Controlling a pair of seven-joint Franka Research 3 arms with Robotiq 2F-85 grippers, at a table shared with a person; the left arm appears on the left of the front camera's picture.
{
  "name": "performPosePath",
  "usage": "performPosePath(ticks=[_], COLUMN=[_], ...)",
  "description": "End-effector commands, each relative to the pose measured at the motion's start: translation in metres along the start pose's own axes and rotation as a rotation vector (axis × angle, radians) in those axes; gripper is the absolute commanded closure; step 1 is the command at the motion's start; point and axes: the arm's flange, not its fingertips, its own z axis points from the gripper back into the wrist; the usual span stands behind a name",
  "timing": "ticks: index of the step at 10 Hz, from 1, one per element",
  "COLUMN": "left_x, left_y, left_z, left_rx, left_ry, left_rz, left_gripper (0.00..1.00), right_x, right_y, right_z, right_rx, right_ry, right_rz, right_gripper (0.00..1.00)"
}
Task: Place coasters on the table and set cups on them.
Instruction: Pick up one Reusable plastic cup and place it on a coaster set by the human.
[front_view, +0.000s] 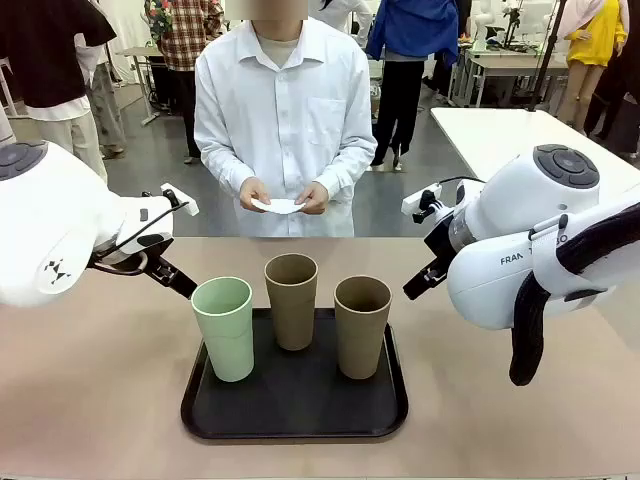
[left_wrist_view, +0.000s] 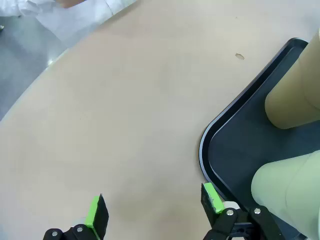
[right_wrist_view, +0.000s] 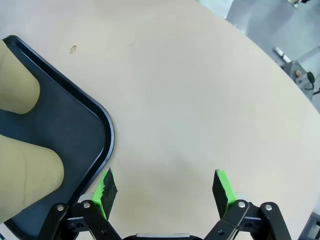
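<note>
Cups (front_view: 291, 300) stand on black tray (front_view: 300, 425); person's hands (front_view: 255, 194) hold white coasters (front_view: 279, 206)

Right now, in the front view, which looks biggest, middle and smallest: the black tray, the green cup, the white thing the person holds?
1. black tray
2. green cup
3. white coaster; it is farthest from the camera, which makes it look even smaller.
</note>
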Motion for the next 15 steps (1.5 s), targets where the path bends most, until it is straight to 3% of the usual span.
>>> performPosePath(ticks=[1, 12, 13, 15], left_x=[0.0, 0.0, -0.005, -0.034], left_y=[0.0, 0.0, 0.003, 0.0], left_z=[0.0, 0.0, 0.031, 0.105], left_rx=[0.0, 0.0, 0.088, 0.094], left_ry=[0.0, 0.0, 0.044, 0.149], left_rz=[0.0, 0.0, -0.042, -0.086], left_gripper=[0.0, 0.0, 0.0, 0.0], right_x=[0.0, 0.0, -0.009, -0.045], right_y=[0.0, 0.0, 0.006, 0.016], right_z=[0.0, 0.0, 0.026, 0.087], right_rx=[0.0, 0.0, -0.012, 0.008], right_ry=[0.0, 0.0, 0.028, 0.121], right_rz=[0.0, 0.0, 0.082, 0.082], right_gripper=[0.0, 0.0, 0.0, 0.0])
